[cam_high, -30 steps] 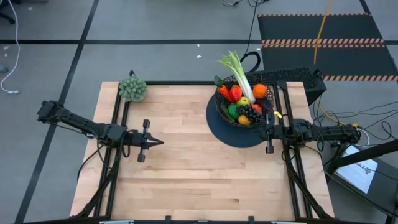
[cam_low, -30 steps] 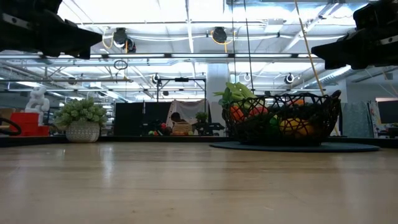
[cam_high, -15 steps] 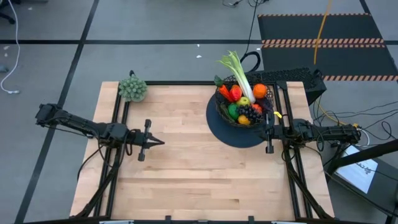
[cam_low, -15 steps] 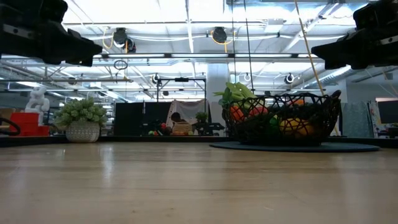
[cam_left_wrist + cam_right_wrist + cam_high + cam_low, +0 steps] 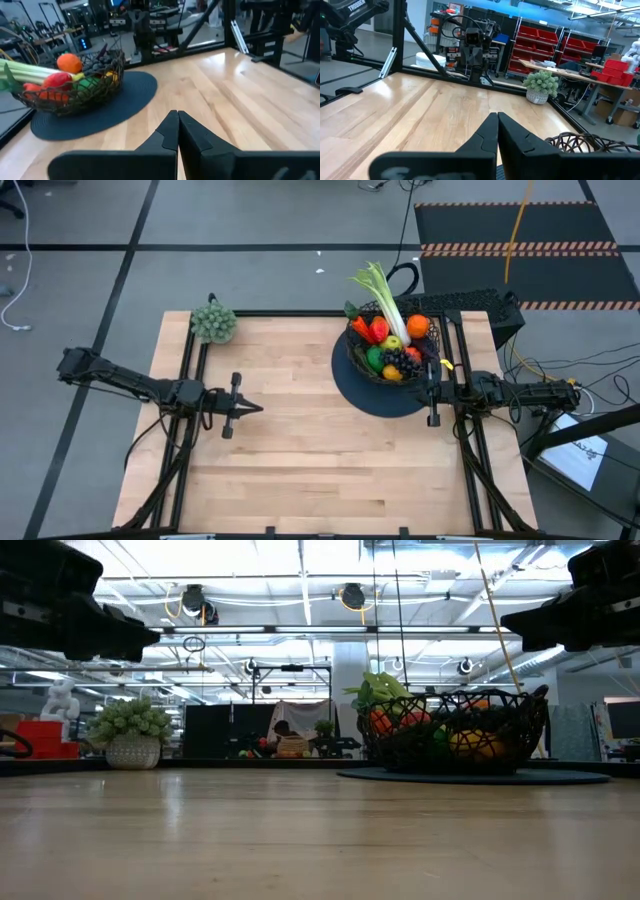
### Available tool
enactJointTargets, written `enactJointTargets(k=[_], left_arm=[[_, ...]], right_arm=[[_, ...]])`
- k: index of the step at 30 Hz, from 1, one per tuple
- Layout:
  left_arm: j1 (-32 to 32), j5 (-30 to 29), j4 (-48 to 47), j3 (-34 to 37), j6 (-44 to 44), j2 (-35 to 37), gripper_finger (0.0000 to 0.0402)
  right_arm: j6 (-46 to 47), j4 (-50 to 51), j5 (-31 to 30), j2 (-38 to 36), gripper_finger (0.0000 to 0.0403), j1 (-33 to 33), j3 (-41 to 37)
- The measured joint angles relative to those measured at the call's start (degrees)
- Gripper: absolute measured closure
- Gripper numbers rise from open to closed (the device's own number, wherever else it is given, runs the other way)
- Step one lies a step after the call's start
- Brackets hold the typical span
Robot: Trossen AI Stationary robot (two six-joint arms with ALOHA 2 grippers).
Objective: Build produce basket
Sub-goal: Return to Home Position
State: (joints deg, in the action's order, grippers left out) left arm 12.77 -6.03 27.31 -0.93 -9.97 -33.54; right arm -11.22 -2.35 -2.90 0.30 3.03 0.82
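Note:
The black wire basket [image 5: 432, 338] stands on its round dark disc [image 5: 372, 398] at the table's far right. It is full of produce: a white-green leek [image 5: 385, 298] sticking out over the far rim, an orange [image 5: 417, 327], a red tomato [image 5: 379, 330], dark grapes [image 5: 401, 362] and a lime [image 5: 375, 360]. My left gripper [image 5: 258, 408] hovers shut over the table's left half, pointing right, well away from the basket [image 5: 75, 92]. My right gripper [image 5: 497, 116] is shut at the right edge, beside the disc, pointing left.
A grey-green bushy clump in a pot [image 5: 213, 322] sits at the far left corner of the table. Bare wood [image 5: 320, 450] stretches across the middle and near side. Black frame rails [image 5: 190, 380] run along the left and right edges.
My left arm has sunk a little toward the table, its gripper staying shut. The basket, the produce and my right arm have kept still.

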Motion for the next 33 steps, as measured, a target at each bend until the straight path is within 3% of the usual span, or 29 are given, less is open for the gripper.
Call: enactJointTargets(k=[9, 17, 33], left_arm=[[0.00, 0.81, -2.26, 0.37, -1.00, 5.76, 0.0401], [0.01, 3.04, -12.18, 0.37, -0.47, 15.94, 0.0401], [0.01, 0.93, -25.69, 0.24, -0.49, 31.08, 0.0400]], right_arm=[[0.00, 0.02, 0.00, -0.02, 0.0403, 0.00, 0.00], [0.00, 0.01, 0.00, -0.02, 0.0403, 0.01, 0.00], [0.00, 0.02, 0.00, -0.01, 0.0403, 0.01, 0.00]])
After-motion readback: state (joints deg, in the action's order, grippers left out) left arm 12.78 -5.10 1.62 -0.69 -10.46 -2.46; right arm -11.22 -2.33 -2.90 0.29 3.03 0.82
